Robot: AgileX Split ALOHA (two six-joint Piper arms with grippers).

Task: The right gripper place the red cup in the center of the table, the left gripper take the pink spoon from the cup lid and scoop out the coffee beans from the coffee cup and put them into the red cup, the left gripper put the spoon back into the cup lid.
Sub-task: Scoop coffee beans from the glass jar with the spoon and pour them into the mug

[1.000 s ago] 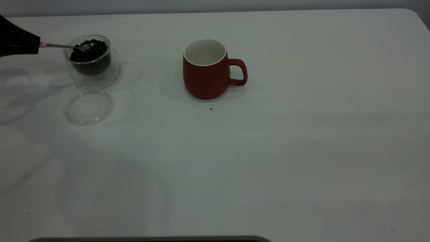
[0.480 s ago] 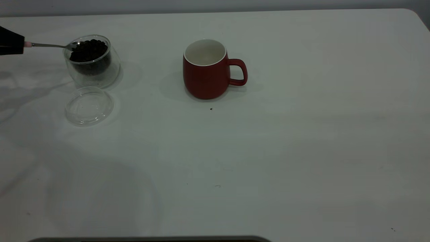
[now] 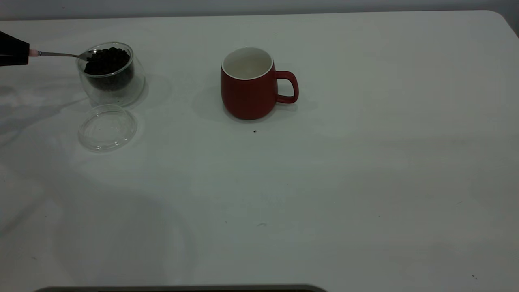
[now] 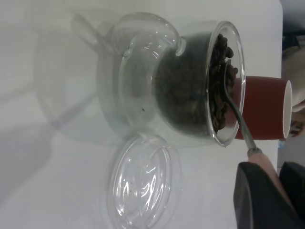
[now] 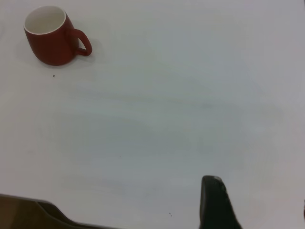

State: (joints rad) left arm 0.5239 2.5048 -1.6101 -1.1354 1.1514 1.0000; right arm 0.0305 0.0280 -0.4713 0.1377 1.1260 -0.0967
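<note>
The red cup (image 3: 247,91) stands upright and empty near the table's middle, handle to the right; it also shows in the right wrist view (image 5: 50,43). The coffee cup (image 3: 111,87) at the far left holds coffee beans (image 3: 107,61). My left gripper (image 3: 16,50) at the left edge is shut on the metal spoon (image 3: 61,54) by its pink handle. The spoon's bowl rests among the beans at the cup's left rim (image 4: 224,81). The cup lid (image 3: 107,127) lies empty in front of the coffee cup. My right gripper (image 5: 259,202) is open over bare table, far from the red cup.
The white table (image 3: 324,182) has a few dark specks, one just in front of the red cup (image 3: 254,131). Its rounded corner is at the back right. A dark edge runs along the bottom of the exterior view.
My left gripper drew back to the left, pulling the spoon's bowl from the middle of the beans to the cup's left rim. In the last half second it held still.
</note>
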